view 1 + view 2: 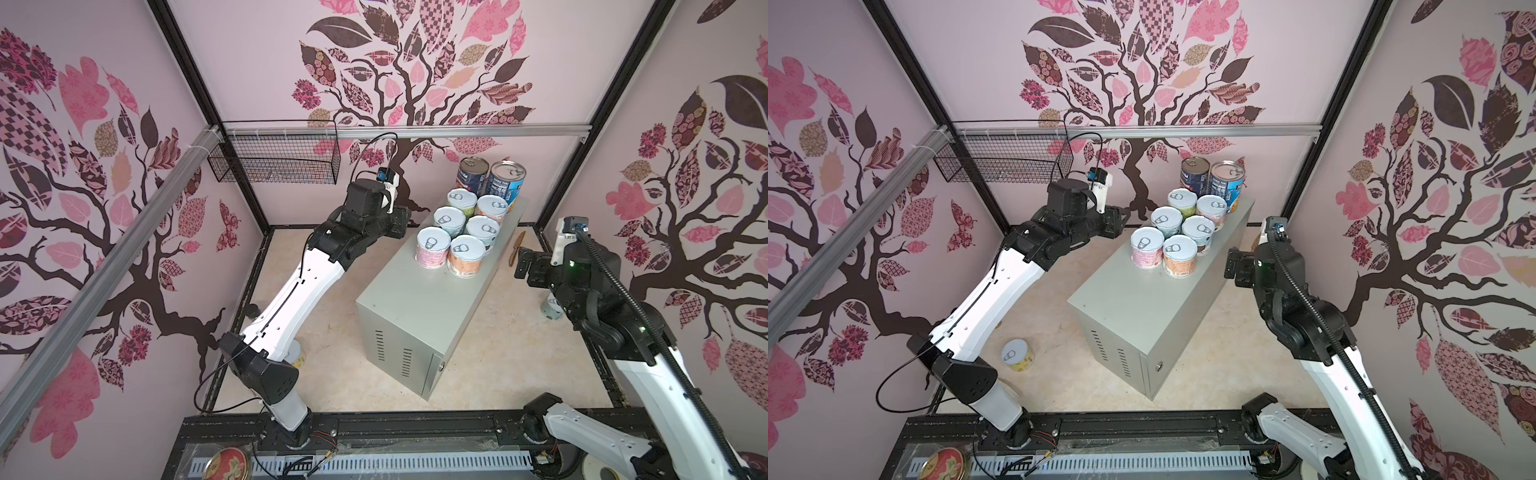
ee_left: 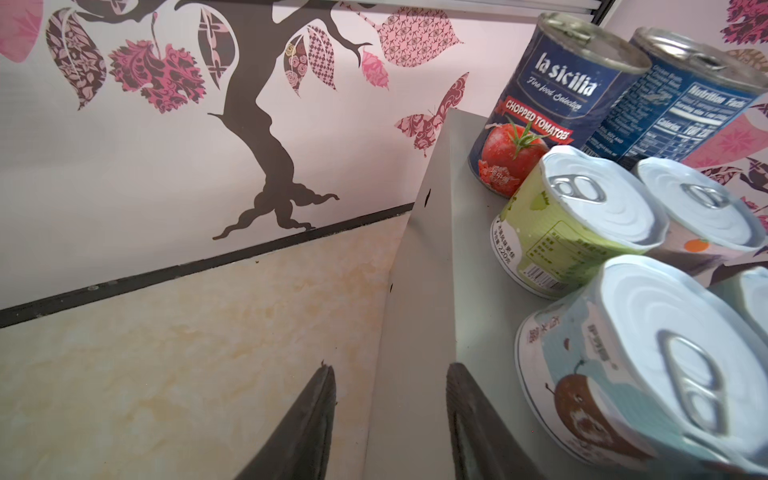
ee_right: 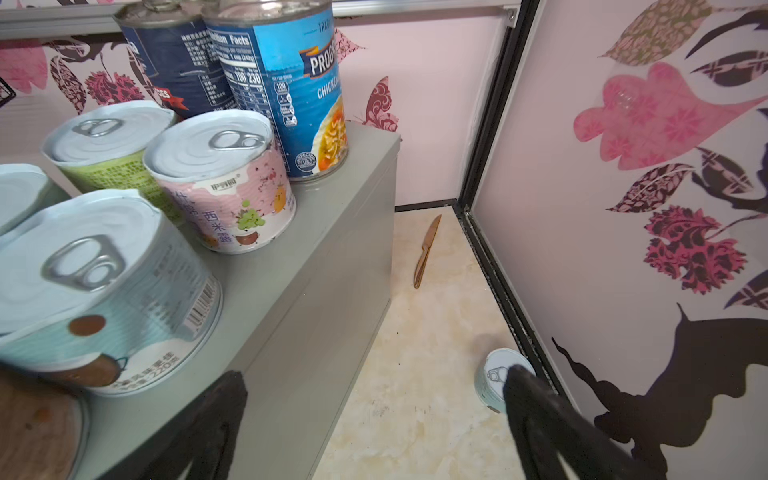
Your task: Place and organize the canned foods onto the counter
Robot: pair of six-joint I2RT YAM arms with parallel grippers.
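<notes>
Eight silver-lidded tins (image 1: 482,227) are stood on the long grey metal box (image 1: 415,299), a yellow-labelled tin (image 1: 1016,354) and a pale tin (image 3: 490,386) left on the beige floor (image 1: 1050,386); the left gripper (image 2: 388,370) is held slightly parted, the right gripper (image 3: 374,378) spread wide, nothing gripped

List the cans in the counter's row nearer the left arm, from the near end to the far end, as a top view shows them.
pink can → pale blue can → green can → tall dark blue tomato can
</notes>
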